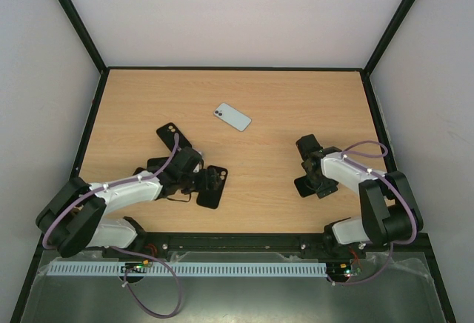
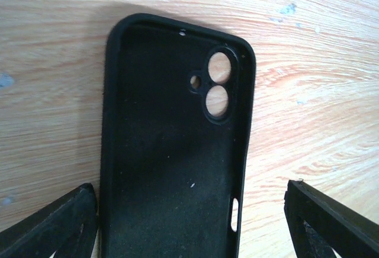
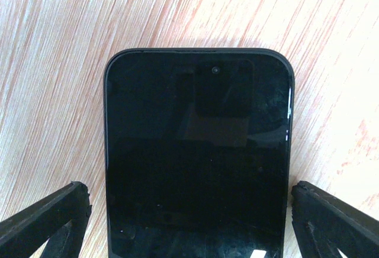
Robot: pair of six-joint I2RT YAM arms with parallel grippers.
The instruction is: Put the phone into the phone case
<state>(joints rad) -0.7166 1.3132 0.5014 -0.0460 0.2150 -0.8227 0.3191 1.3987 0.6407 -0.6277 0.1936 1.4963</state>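
Currently, left claw (image 2: 190,202) wide open astride phone case (image 2: 169,151), right claw (image 3: 190,196) wide open astride phone (image 3: 195,151), nothing gripped.

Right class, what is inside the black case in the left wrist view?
Nothing: the case lies open side up, empty, with the table showing through its camera holes. Its lower end is out of frame, unseen.
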